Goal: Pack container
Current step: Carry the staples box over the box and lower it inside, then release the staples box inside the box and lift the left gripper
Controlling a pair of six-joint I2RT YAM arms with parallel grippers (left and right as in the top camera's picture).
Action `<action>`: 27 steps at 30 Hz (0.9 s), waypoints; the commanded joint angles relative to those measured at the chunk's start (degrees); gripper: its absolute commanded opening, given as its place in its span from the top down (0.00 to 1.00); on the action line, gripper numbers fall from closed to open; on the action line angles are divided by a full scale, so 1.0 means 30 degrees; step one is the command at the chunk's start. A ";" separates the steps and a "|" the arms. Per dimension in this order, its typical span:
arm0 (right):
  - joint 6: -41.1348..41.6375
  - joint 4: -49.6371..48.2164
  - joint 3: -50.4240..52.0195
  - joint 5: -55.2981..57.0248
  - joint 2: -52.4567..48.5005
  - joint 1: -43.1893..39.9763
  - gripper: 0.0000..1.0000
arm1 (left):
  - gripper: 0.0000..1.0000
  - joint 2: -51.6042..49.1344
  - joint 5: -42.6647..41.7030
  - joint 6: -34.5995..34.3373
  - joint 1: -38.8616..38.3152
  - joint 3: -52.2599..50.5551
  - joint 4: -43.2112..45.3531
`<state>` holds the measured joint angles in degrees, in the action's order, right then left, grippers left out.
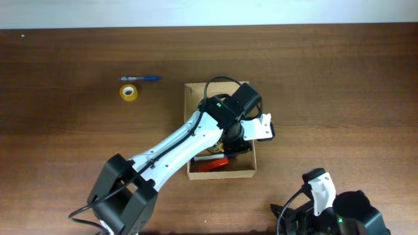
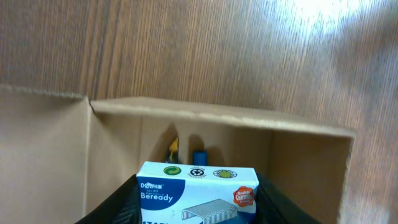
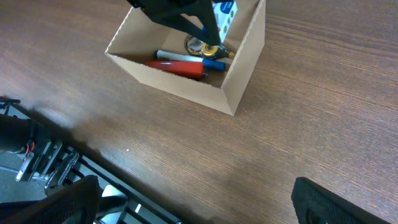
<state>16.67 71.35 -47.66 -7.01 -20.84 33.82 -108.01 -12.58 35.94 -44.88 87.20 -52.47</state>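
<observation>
The container (image 1: 189, 104) is an open brown cardboard box at mid-table; it also shows in the left wrist view (image 2: 217, 127) and the right wrist view (image 3: 244, 65). My left gripper (image 1: 235, 138) reaches down into it and is shut on a white-and-blue box of staples (image 2: 198, 186), held between its black fingers (image 2: 196, 214) above the container's floor. The staple box also shows in the right wrist view (image 3: 225, 14). Inside lie a red marker (image 3: 177, 66) and a white blue-capped pen. My right gripper (image 3: 196, 199) is open and empty near the table's front edge.
A yellow tape roll (image 1: 129, 92) and a blue pen (image 1: 140, 78) lie on the table, left of the container. The right arm's base (image 1: 346, 212) sits at the front right. A metal frame (image 3: 56, 165) runs along the table's front edge.
</observation>
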 commanded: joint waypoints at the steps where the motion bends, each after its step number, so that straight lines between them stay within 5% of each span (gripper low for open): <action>1: -0.0051 -0.0058 0.0066 -0.0102 -0.0087 0.0153 0.01 | 0.59 -0.0379 -0.0605 -0.0007 -0.0044 -0.0058 0.0364; 27: -0.0058 -0.0058 0.0066 -0.0102 -0.0087 0.0153 0.01 | 0.59 -0.2055 -0.0401 0.0015 -0.0022 -0.0058 0.0933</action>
<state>16.69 71.35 -47.66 -7.01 -20.84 33.82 -113.93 -13.13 35.94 -44.88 87.18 -49.89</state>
